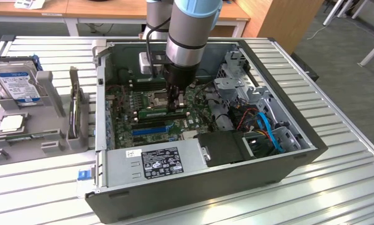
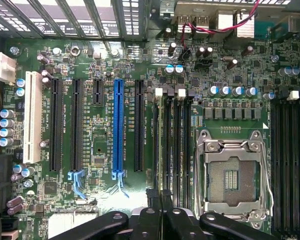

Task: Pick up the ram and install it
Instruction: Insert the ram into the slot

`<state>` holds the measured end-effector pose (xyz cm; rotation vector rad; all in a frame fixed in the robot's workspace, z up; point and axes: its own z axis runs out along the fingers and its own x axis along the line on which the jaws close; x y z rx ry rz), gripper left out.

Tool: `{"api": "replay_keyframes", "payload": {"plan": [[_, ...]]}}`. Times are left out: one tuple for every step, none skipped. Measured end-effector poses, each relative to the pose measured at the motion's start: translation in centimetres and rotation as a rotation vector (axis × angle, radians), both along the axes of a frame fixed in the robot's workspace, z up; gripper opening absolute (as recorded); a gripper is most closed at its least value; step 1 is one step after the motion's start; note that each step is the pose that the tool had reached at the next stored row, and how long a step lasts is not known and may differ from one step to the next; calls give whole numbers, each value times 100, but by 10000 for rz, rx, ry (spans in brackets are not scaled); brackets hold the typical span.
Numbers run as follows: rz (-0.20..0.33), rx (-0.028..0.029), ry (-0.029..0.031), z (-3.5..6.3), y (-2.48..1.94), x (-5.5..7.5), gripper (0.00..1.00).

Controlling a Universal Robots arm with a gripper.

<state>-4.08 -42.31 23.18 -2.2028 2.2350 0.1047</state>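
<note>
A slatted table (image 1: 337, 187) is carrying an open computer case (image 1: 262, 173) lying on its side. The arm (image 1: 187, 42) is reaching down into it from twelve o'clock. At six o'clock in the case the power supply (image 1: 130, 164) is showing a black sticker, its print too small to read. At nine o'clock of the case a hard drive (image 1: 15, 82) is standing in a grey rack (image 1: 46, 124), wearing a blue-and-white label, also unreadable. The ram (image 1: 153, 114) is standing on edge among the black memory slots (image 2: 176, 150) at the motherboard's (image 2: 102, 135) middle, its long axis running nine to three o'clock in the exterior view. The pincer (image 1: 176, 108) is clenched, its fingertips (image 2: 151, 196) touching the ram's three o'clock end; whether they are pinching it I cannot tell.
</note>
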Motion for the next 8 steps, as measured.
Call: {"api": "replay_keyframes", "payload": {"plan": [[0,1,-1,-1,0,0,12],[0,1,-1,-2,0,0,12],[0,1,-1,-2,0,0,12],[0,1,-1,-2,0,0,12],[0,1,-1,-2,0,0,12],[-1,1,-1,-2,0,-2,12],[-3,2,-1,-3,1,-6,12],[-1,2,-2,-3,1,-10,12]]}}
